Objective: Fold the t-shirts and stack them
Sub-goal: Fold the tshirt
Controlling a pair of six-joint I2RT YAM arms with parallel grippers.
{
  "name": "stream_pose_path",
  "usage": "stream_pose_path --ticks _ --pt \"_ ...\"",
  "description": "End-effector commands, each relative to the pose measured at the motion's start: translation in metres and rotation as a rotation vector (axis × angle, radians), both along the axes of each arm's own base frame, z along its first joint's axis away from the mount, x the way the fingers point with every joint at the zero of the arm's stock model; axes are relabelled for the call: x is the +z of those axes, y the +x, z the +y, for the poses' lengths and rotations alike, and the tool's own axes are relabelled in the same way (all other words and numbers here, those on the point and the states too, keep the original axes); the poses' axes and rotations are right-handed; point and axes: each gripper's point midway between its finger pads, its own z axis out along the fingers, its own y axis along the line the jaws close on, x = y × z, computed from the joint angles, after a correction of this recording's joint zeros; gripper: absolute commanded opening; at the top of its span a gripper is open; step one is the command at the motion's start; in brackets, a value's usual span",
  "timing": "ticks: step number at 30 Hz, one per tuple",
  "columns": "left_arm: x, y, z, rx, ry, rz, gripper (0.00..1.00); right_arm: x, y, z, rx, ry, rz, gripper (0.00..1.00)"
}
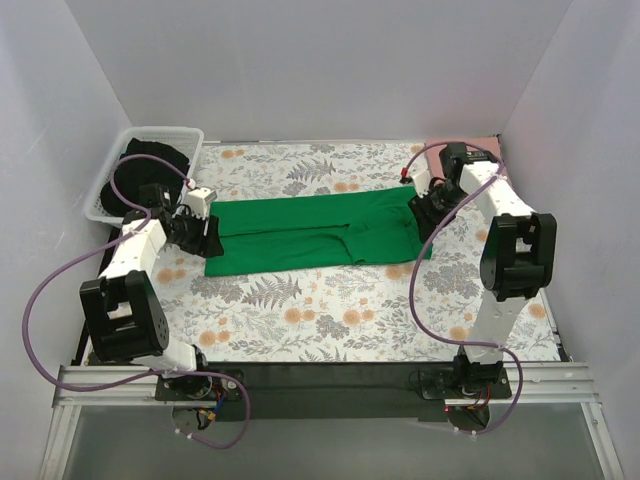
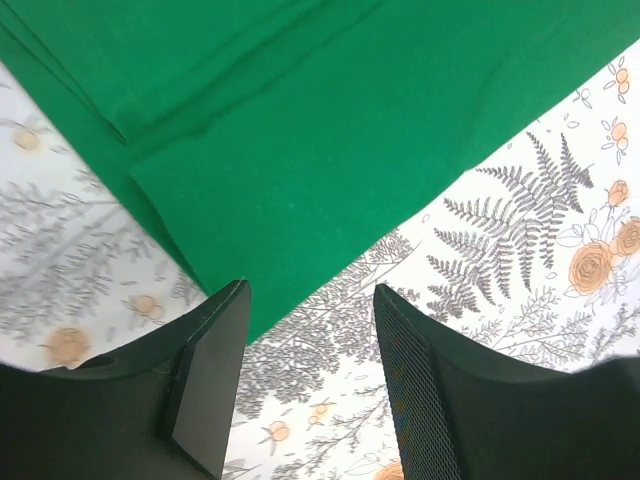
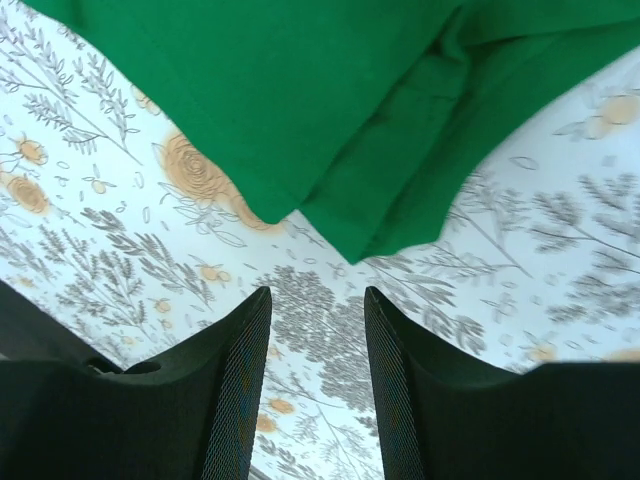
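Green t-shirt (image 1: 315, 232) lies flat mid-table on the floral table cloth (image 1: 330, 310), folded into a long band running left to right, with an arm at each end. Left gripper (image 2: 310, 300) at the band's left end: jaws apart, nothing clamped, table cloth showing in the gap, shirt edge just beside one finger. Right gripper (image 3: 317, 300) at the right end: jaws apart, empty, folded shirt corner just ahead of the tips, not touching. Pink t-shirt (image 1: 487, 143) at far right corner, mostly hidden behind the right arm. White basket (image 1: 165, 131) at far left holds dark cloth (image 1: 160, 158).
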Motion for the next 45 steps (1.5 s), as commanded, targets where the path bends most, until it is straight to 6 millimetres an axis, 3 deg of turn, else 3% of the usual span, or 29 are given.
stream_pose_path --ticks 1,16,20,24,27,30,32,34,35,38,41,44,45 --pt "-0.008 -0.008 -0.008 0.039 -0.062 0.04 0.52 -0.006 -0.022 0.017 -0.015 0.081 0.081 0.49" --pt "-0.076 -0.018 0.006 0.112 0.001 0.191 0.48 -0.072 -0.035 0.001 -0.058 -0.015 0.149 0.51" --pt "-0.1 -0.031 0.016 0.126 0.061 0.261 0.43 -0.088 -0.04 -0.011 -0.079 -0.088 0.163 0.44" --pt "-0.104 -0.034 0.026 0.117 0.125 0.271 0.36 -0.082 -0.041 -0.02 -0.088 -0.127 0.14 0.39" --pt "-0.076 -0.017 0.022 0.084 0.099 0.2 0.36 -0.058 -0.03 -0.024 -0.1 -0.133 0.063 0.38" --pt "-0.02 0.008 -0.003 0.015 -0.034 0.09 0.41 -0.024 -0.025 -0.011 -0.113 -0.029 0.048 0.39" --pt "0.014 0.015 -0.032 -0.052 -0.124 0.012 0.46 -0.006 -0.028 0.009 -0.114 0.085 0.063 0.39" --pt "0.041 0.019 -0.074 -0.148 -0.175 -0.055 0.48 0.011 -0.024 0.021 -0.122 0.157 0.046 0.4" --pt "0.051 0.016 -0.111 -0.246 -0.193 -0.095 0.49 0.016 -0.025 0.03 -0.142 0.21 0.067 0.41" --pt "0.063 0.009 -0.162 -0.319 -0.264 -0.123 0.52 0.014 -0.028 0.041 -0.174 0.267 0.126 0.44" --pt "0.069 0.004 -0.233 -0.394 -0.348 -0.126 0.53 -0.004 -0.032 0.042 -0.23 0.258 0.201 0.45" --pt "0.057 0.001 -0.267 -0.361 -0.412 -0.037 0.53 -0.018 -0.036 0.044 -0.274 0.263 0.238 0.45" --pt "0.062 -0.003 -0.287 -0.349 -0.472 -0.002 0.53 -0.021 -0.038 0.045 -0.282 0.265 0.241 0.45"
